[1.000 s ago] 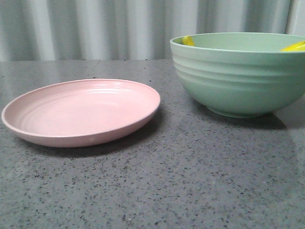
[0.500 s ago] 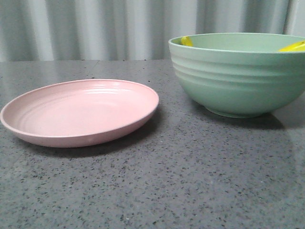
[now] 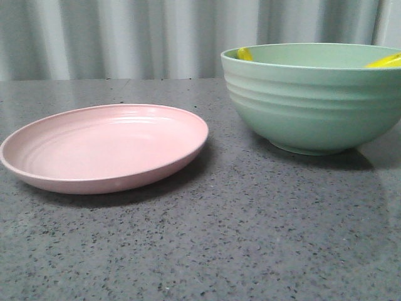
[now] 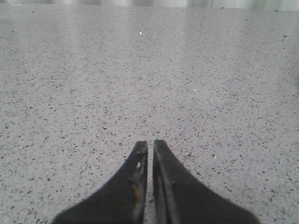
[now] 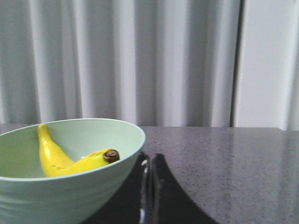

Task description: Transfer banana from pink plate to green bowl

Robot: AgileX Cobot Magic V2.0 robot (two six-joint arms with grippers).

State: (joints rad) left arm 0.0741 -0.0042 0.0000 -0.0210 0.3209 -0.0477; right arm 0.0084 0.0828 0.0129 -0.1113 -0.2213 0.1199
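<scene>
The banana [image 5: 60, 161] lies inside the green bowl [image 3: 313, 100]; in the front view only its two yellow ends [image 3: 245, 54] show above the rim. The bowl also shows in the right wrist view [image 5: 70, 196]. The pink plate [image 3: 103, 147] sits empty on the table to the bowl's left. My right gripper [image 5: 150, 161] is shut and empty, low beside the bowl's outer wall. My left gripper [image 4: 149, 145] is shut and empty over bare table. Neither gripper shows in the front view.
The table is a grey speckled stone top [image 3: 250, 238]. A pale pleated curtain [image 3: 156, 37] hangs behind it. A white panel [image 5: 266, 60] stands at the back in the right wrist view.
The plate and bowl have shifted very slightly left in the front view. Nothing else differs.
</scene>
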